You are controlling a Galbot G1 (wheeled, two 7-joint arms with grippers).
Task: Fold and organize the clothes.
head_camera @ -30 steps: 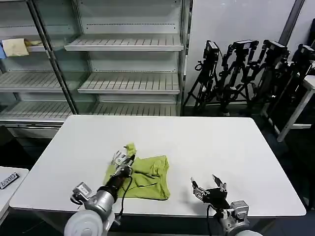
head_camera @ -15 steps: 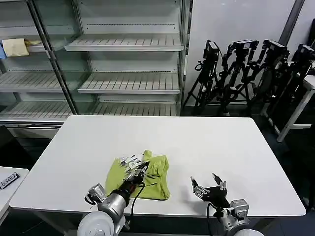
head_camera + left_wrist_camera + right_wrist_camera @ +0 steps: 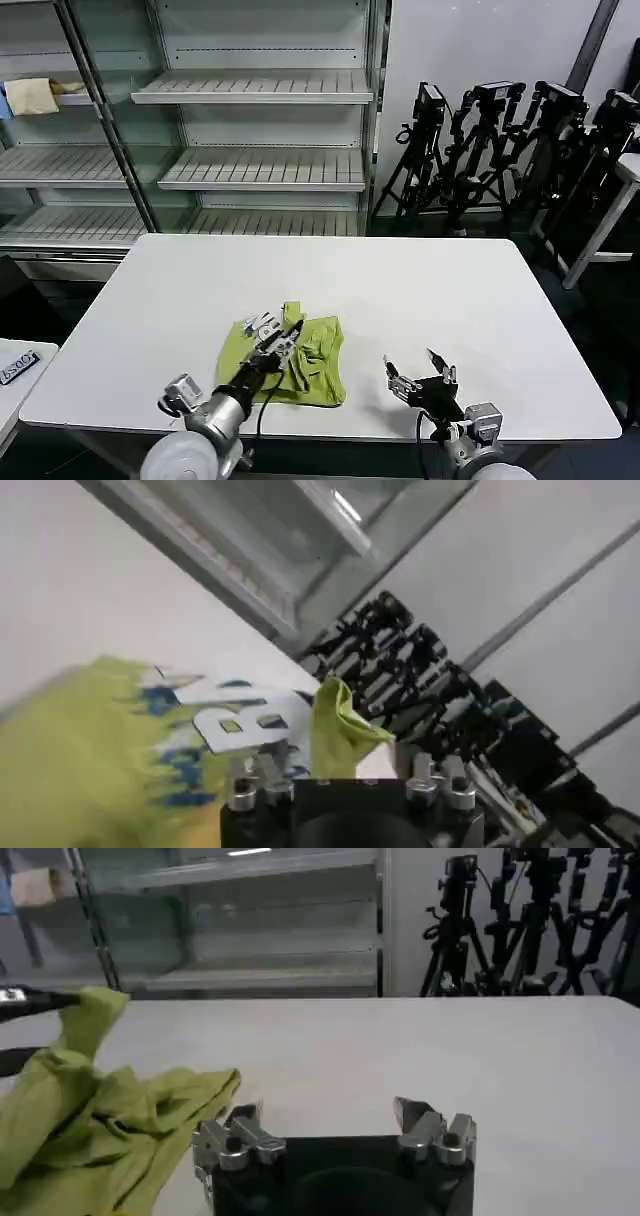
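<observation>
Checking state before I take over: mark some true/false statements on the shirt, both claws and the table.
1. The left claw holds a pinch of the lime T-shirt lifted above the rest of it. True.
2. The right claw grips the shirt's hem. False: it is open over bare table, apart from the shirt.
3. The shirt lies spread flat. False: it is bunched and wrinkled.
4. The shirt sits near the table's front edge, on the robot's left of the right claw. True.
5. A pale yellow cloth lies on the table. False: it is on a shelf behind.
</observation>
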